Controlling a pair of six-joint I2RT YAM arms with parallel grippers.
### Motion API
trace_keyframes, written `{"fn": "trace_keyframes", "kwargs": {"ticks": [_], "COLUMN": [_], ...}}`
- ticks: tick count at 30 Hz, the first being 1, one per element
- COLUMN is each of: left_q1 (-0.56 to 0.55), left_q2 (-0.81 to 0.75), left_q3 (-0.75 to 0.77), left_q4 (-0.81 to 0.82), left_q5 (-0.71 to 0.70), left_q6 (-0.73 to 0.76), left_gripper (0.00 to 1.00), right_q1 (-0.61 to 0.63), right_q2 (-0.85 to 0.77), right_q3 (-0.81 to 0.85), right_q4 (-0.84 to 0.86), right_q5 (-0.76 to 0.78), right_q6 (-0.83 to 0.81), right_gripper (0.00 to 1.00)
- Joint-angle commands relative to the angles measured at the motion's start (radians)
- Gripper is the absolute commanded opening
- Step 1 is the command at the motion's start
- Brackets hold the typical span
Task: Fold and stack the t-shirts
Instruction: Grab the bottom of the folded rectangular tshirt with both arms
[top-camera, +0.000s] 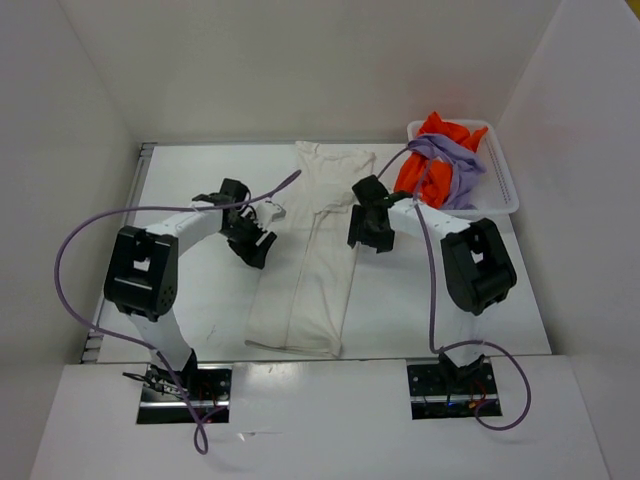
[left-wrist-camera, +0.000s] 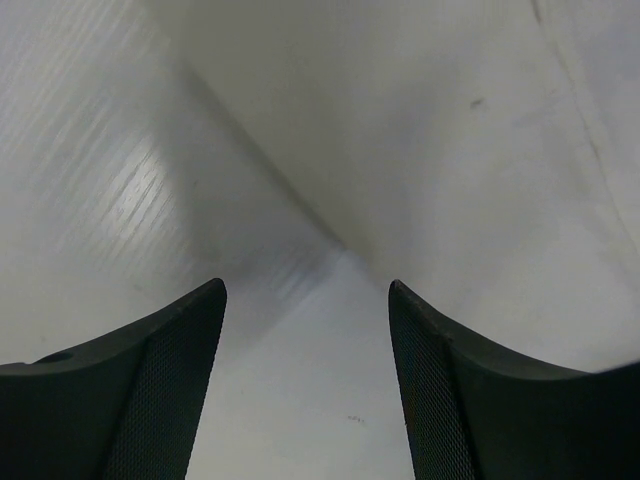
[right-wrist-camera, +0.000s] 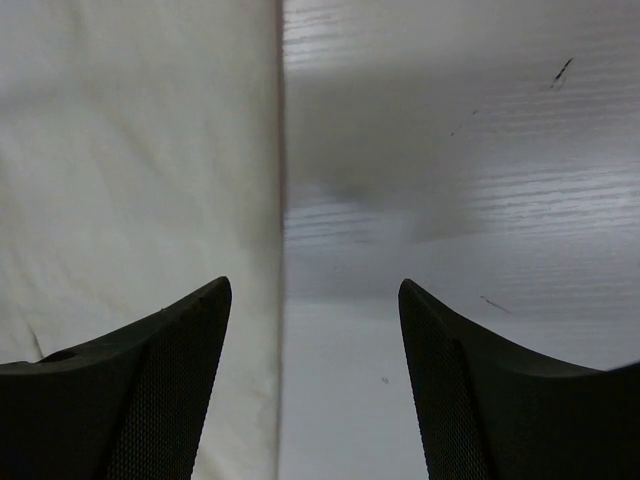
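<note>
A white t-shirt (top-camera: 313, 256) lies folded into a long narrow strip down the middle of the table, collar at the far end. My left gripper (top-camera: 252, 238) hovers just left of it, open and empty; the left wrist view shows bare table and the shirt's left edge. My right gripper (top-camera: 372, 232) hovers at the strip's right edge, open and empty. In the right wrist view the shirt's right edge (right-wrist-camera: 140, 200) runs straight down past the left finger (right-wrist-camera: 170, 390). Orange and purple shirts (top-camera: 443, 160) are piled in a white basket (top-camera: 498, 180) at the far right.
White walls enclose the table on the left, back and right. The basket stands against the right wall at the back. Purple cables loop from both arms over the table near the shirt's collar (top-camera: 335, 152).
</note>
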Motion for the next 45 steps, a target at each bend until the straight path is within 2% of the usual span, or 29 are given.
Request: {"fn": "trace_keyframes", "kwargs": {"ticks": [1, 3, 6, 7, 8, 10, 12, 13, 15, 18, 19, 22, 23, 24, 27, 31, 32, 35, 37, 38, 40, 41, 42, 45], "left_q1": [-0.041, -0.025, 0.041, 0.057, 0.071, 0.097, 0.097, 0.106, 0.106, 0.095, 0.095, 0.095, 0.083, 0.083, 0.060, -0.012, -0.045, -0.073, -0.086, -0.110, -0.132, -0.142, -0.153, -0.153], "left_q2": [0.018, 0.018, 0.042, 0.099, 0.137, 0.275, 0.340, 0.355, 0.345, 0.224, 0.181, -0.017, -0.064, -0.147, -0.245, -0.328, -0.376, -0.500, -0.533, -0.552, -0.572, -0.597, -0.609, -0.619], "left_q3": [0.022, 0.054, 0.184, 0.231, 0.349, 0.500, 0.654, 0.655, 0.622, 0.479, 0.365, 0.176, 0.120, 0.026, -0.105, -0.223, -0.248, -0.349, -0.362, -0.371, -0.383, -0.383, -0.397, -0.412], "left_q4": [0.076, 0.126, 0.246, 0.272, 0.289, 0.221, 0.173, 0.173, 0.173, 0.117, 0.104, 0.056, 0.029, -0.010, -0.158, -0.284, -0.297, -0.279, -0.263, -0.263, -0.274, -0.274, -0.274, -0.251], "left_q5": [0.018, 0.008, 0.021, 0.043, 0.061, 0.113, 0.158, 0.168, 0.159, 0.176, 0.185, 0.175, 0.175, 0.175, 0.166, 0.126, 0.126, 0.116, 0.125, 0.135, 0.155, 0.155, 0.144, 0.078], "left_q6": [-0.015, -0.047, -0.119, -0.188, -0.223, -0.314, -0.348, -0.359, -0.359, -0.255, -0.175, -0.032, 0.077, 0.136, 0.288, 0.406, 0.477, 0.548, 0.574, 0.574, 0.647, 0.675, 0.757, 0.874], "left_gripper": [0.74, 0.75, 0.79, 0.80, 0.80, 0.80, 0.80, 0.80, 0.80, 0.79, 0.78, 0.78, 0.78, 0.78, 0.78, 0.78, 0.78, 0.78, 0.78, 0.79, 0.88, 0.88, 0.88, 0.97], "right_q1": [0.027, 0.061, 0.119, 0.174, 0.205, 0.280, 0.325, 0.380, 0.449, 0.552, 0.605, 0.678, 0.704, 0.704, 0.715, 0.726, 0.741, 0.767, 0.767, 0.767, 0.767, 0.767, 0.767, 0.767], "right_q2": [-0.030, -0.077, -0.178, -0.206, -0.232, -0.307, -0.359, -0.407, -0.439, -0.426, -0.412, -0.401, -0.390, -0.390, -0.372, -0.326, -0.306, -0.275, -0.266, -0.266, -0.266, -0.277, -0.289, -0.313], "right_q3": [-0.026, -0.047, -0.136, -0.188, -0.211, -0.271, -0.320, -0.334, -0.345, -0.345, -0.331, -0.331, -0.343, -0.344, -0.373, -0.393, -0.393, -0.402, -0.402, -0.402, -0.402, -0.402, -0.402, -0.420], "right_q4": [0.071, 0.062, 0.042, 0.032, 0.031, -0.010, -0.019, -0.031, -0.045, -0.103, -0.128, -0.137, -0.146, -0.147, -0.099, -0.041, -0.025, -0.010, 0.005, 0.005, 0.005, 0.005, 0.005, -0.005], "right_q5": [-0.009, -0.020, -0.020, -0.020, -0.020, -0.029, -0.045, -0.054, -0.054, -0.063, -0.063, -0.063, -0.063, -0.072, -0.072, -0.060, -0.060, -0.037, -0.016, -0.007, 0.004, 0.004, 0.004, 0.014], "right_q6": [0.042, 0.051, 0.051, 0.051, 0.051, 0.075, 0.100, 0.114, 0.167, 0.242, 0.259, 0.313, 0.322, 0.339, 0.361, 0.370, 0.370, 0.381, 0.381, 0.391, 0.391, 0.402, 0.402, 0.411], "right_gripper": [0.73, 0.73, 0.73, 0.73, 0.73, 0.73, 0.73, 0.73, 0.73, 0.73, 0.73, 0.73, 0.73, 0.73, 0.73, 0.71, 0.71, 0.71, 0.71, 0.71, 0.71, 0.71, 0.71, 0.71]}}
